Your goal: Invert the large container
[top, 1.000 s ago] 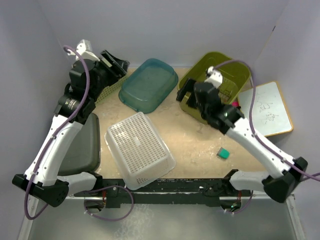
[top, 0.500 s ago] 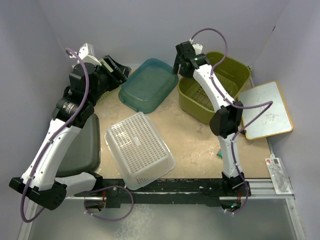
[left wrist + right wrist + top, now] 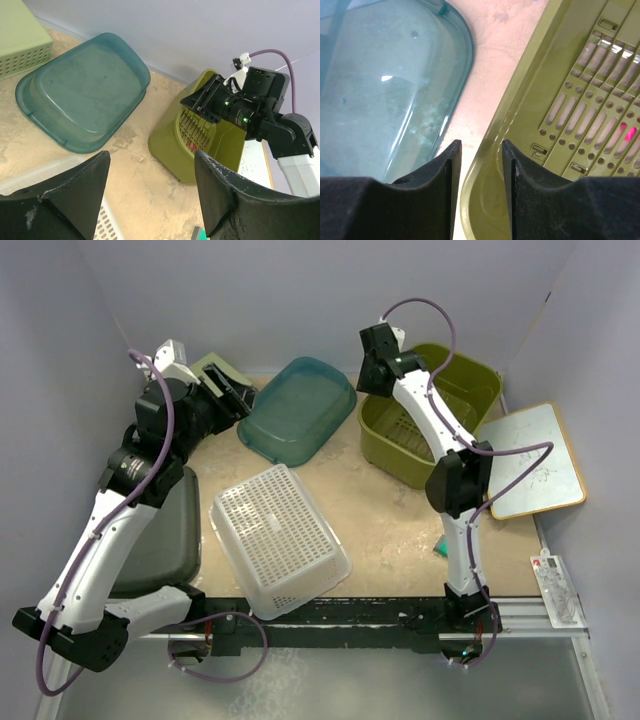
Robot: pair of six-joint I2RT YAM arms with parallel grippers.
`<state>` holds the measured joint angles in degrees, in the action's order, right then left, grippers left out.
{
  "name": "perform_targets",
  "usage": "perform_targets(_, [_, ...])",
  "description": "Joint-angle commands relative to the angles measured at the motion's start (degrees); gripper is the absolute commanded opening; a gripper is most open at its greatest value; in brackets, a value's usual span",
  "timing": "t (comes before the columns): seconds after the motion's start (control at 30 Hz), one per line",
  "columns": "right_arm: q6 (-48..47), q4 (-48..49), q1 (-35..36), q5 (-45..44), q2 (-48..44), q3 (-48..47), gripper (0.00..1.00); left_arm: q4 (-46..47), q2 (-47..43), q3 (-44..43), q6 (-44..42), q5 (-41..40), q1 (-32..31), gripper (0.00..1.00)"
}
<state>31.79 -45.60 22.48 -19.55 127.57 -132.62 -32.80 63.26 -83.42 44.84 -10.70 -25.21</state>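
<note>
**Bin mouth-up, right gripper at its rim**

From above: the olive bin (image 3: 388,445) stands open side up at the far right of the table, between the upturned teal tub (image 3: 300,408) and the whiteboard (image 3: 530,460). The right gripper (image 3: 368,380) hangs over the bin's left rim. The left gripper (image 3: 235,390) is at the far left, over a pale-green box (image 3: 213,367). The white basket (image 3: 280,540) lies upside down in front, beside a dark tray (image 3: 165,530).

Left wrist: the left gripper (image 3: 150,160) is spread wide, with nothing between its fingers. Beyond it lie the tub (image 3: 85,95) and the bin (image 3: 172,150), with the right gripper (image 3: 202,100) at the bin's rim.

Right wrist: the right gripper (image 3: 479,147) is a narrow gap apart and holds nothing. The bin's (image 3: 580,95) rim and a strip of floor show through the gap. The tub (image 3: 385,90) lies to the left. Something pink shows through the bin's slots.
</note>
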Motion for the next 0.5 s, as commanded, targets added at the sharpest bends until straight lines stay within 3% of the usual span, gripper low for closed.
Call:
perform_targets(0.0, [-0.4,3.4,0.2,2.0,-4.4,2.3,0.44,1.6,-0.4,0.5,-0.4,0.5,-0.2,0.65])
perform_targets(0.13, [-0.5,2.8,-0.1,1.2,-1.8,3.0,0.57,1.3,-0.9,0.7,-0.3,0.6,-0.3,0.65])
perform_targets(0.23, [-0.5,0.1,-0.2,1.0,1.5,0.1,0.55,1.8,-1.4,1.5,0.2,0.8,-0.2,0.65])
perform_targets(0.3, [0.0,-0.6,-0.2,1.5,1.8,0.0,0.46,1.7,-1.5,2.2,0.6,1.2,-0.3,0.65])
perform_targets(0.43, [1.0,2.6,-0.2,2.6,-3.5,5.6,0.07,2.0,-2.0,3.0,0.9,1.1,-0.2,0.65])
perform_targets(0.47, [1.7,3.6,-0.2,3.3,-5.5,7.6,0.02,2.2,-2.1,3.1,0.9,1.0,-0.2,0.65])
